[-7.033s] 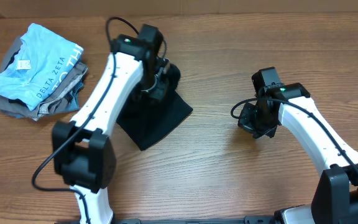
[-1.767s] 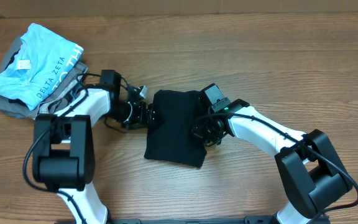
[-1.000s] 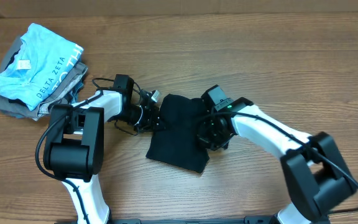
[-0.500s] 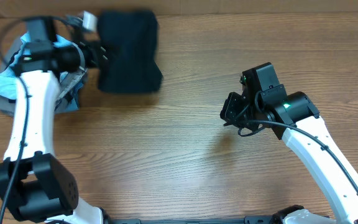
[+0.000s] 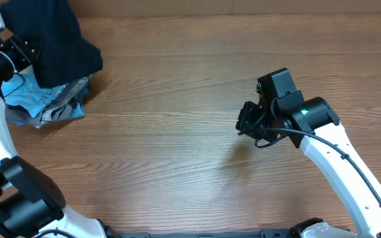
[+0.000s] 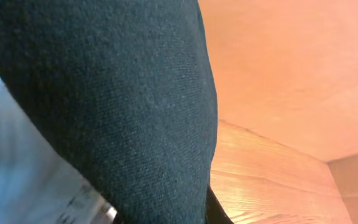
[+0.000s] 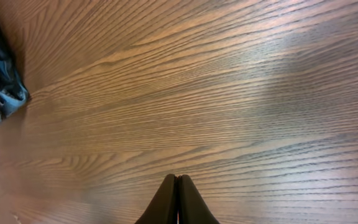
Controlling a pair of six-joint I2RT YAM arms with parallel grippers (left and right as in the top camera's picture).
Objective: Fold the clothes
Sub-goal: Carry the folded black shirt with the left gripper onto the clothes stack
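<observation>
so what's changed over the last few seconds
The left pincer carried the folded shirt from the middle of the table to its far left corner. The shirt now hangs over the pile of clothes, apparently still gripped. The right pincer left the shirt and drew back to the right, shut above the table. The pile has not moved.
</observation>
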